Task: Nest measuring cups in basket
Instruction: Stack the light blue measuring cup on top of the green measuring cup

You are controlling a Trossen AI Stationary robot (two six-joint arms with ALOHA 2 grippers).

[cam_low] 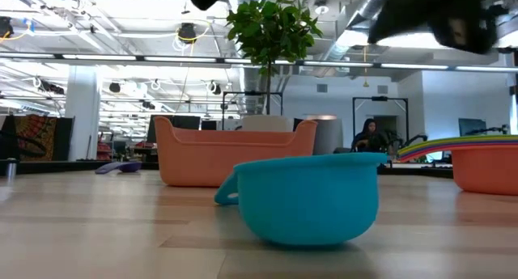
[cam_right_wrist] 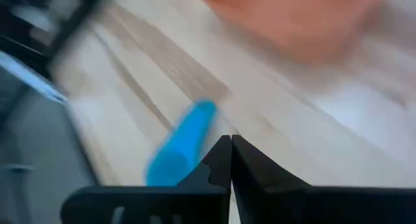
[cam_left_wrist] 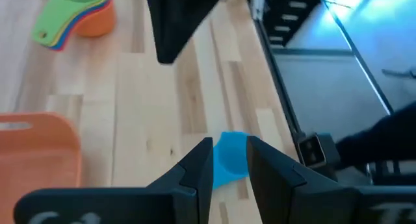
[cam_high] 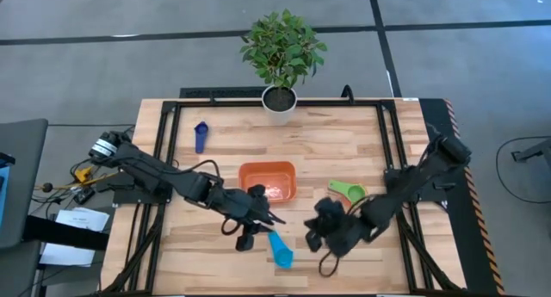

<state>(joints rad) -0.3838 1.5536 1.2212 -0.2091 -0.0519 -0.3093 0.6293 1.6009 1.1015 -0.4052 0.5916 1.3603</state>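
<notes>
Light blue cup [cam_high: 280, 249] on table between grippers; left gripper [cam_high: 256, 230] slightly parted, right gripper [cam_high: 312, 237] pressed together, both empty.

Floor [cam_high: 103, 13]: grey, smooth, crossed by dark lines.
Ceiling [cam_low: 121, 20]: open, with pipes, ducts and bright strip lights.
Column [cam_low: 82, 109]: white, left of the room.
Person [cam_low: 371, 137]: seated far back among desks and screens.

The wooden table [cam_high: 344, 151] carries basket [cam_high: 268, 179], cups [cam_high: 346, 191], plant pot [cam_high: 279, 102].
</notes>
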